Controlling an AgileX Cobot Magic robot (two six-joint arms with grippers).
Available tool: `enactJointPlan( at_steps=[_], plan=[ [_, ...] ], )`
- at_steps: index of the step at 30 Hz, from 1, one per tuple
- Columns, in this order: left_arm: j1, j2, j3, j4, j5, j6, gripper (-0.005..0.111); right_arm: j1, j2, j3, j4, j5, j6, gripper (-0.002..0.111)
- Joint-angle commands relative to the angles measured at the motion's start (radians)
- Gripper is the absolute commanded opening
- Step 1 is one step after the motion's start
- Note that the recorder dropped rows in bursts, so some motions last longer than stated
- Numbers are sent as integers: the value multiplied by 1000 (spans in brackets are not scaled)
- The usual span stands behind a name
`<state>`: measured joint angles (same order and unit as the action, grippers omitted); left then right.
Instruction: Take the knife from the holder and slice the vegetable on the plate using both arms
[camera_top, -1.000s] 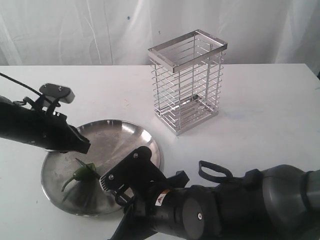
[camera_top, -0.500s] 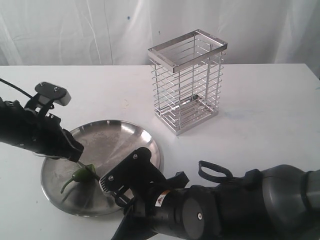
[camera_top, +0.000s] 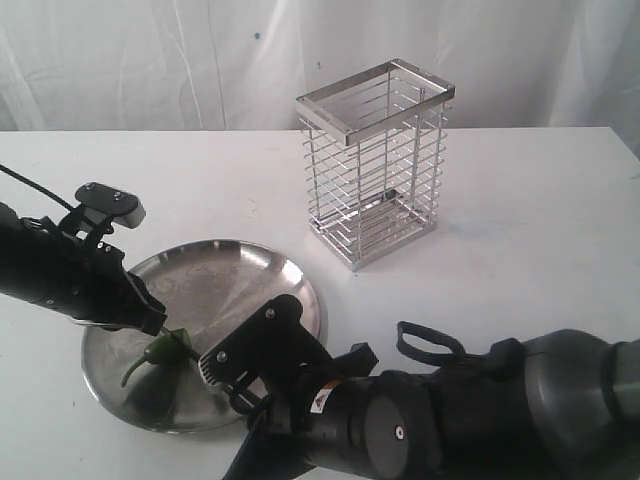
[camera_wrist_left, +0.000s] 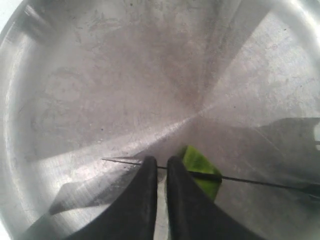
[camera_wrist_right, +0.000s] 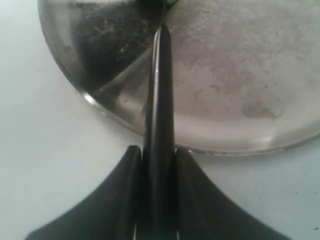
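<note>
Since the earlier frame the left pincer (camera_top: 150, 322) has stayed by the chilli (camera_top: 165, 349), its fingers (camera_wrist_left: 145, 200) nearly closed beside it on the plate (camera_top: 270, 265). The right pincer (camera_wrist_right: 159, 160) grips the knife (camera_wrist_right: 160, 90), its tip at the chilli. Slicing is in hand: next, press the blade through; the empty holder (camera_top: 375, 165) stands behind on the surface (camera_top: 540, 220).

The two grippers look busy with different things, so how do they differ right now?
The right gripper has its jaws clamped on the black knife, blade reaching over the plate. The left gripper holds no tool: its jaws are nearly closed, with nothing visibly between them, tips down beside the green vegetable. In the exterior view the left one sits over the plate, the right one at its near edge. Both are black and work at the same plate.
</note>
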<state>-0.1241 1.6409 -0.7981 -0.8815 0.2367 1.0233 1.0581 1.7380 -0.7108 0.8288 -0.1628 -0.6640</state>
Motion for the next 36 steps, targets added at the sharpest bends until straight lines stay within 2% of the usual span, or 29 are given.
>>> enactJointPlan(
  at_steps=[1, 12, 26, 36],
  plan=[
    [3, -2, 6, -22, 11, -7, 14, 4, -1, -10, -17, -3, -16, 0],
    [3, -2, 6, -26, 0, -7, 14, -2, 116, -127, -44, 27, -25, 0],
    [3, -76, 6, 16, 82, -7, 14, -2, 116, -136, -44, -17, -52, 0],
    [3, -79, 6, 14, 95, -36, 14, -100, 118, -150, -44, 1, -99, 0]
  ],
)
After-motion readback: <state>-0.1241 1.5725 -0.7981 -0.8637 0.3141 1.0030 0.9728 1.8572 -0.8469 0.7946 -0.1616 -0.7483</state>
